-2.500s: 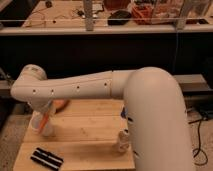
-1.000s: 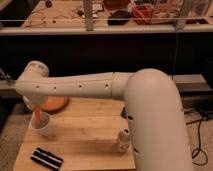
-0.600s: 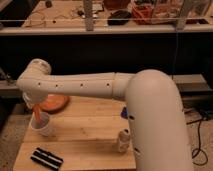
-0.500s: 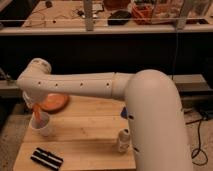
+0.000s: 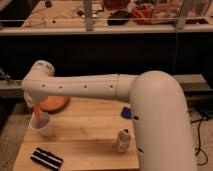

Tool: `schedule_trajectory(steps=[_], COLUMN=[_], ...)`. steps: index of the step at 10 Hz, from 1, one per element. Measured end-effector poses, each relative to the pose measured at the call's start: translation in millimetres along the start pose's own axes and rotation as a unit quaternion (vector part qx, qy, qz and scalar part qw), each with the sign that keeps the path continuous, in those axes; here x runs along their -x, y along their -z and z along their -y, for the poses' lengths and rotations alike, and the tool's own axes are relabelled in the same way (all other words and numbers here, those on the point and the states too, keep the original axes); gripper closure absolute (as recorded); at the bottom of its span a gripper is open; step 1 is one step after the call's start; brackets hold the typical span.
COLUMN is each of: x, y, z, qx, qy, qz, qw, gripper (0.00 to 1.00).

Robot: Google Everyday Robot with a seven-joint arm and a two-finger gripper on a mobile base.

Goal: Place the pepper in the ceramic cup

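The white ceramic cup [image 5: 43, 126] stands on the left part of the wooden table [image 5: 85, 135]. The slim orange-red pepper [image 5: 37, 113] stands tilted with its lower end inside the cup's mouth and its upper end reaching up toward my gripper. My gripper [image 5: 33, 103] hangs just above the cup, below the white wrist [image 5: 37, 80], and is mostly hidden by it. I cannot tell whether it still holds the pepper.
A wide flat orange dish [image 5: 54, 103] lies behind the cup. A small clear bottle with a white cap [image 5: 123, 140] stands at centre right. A black ridged object [image 5: 46, 159] lies at the front left. A blue item [image 5: 127, 113] lies by my arm.
My wrist and gripper have turned and shifted sideways above the cup. The pepper now stands in the cup's mouth.
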Motion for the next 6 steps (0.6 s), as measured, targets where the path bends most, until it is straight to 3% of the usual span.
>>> schedule_trajectory(steps=[1,6], x=[0.0,-0.2], y=[-0.3,-0.3], z=[3.7,2.6], qx=[-0.004,-0.031], qy=[0.012,0.01], qz=[-0.004,-0.001], qw=[0.9999,0.9995], gripper=[0.21,0.2])
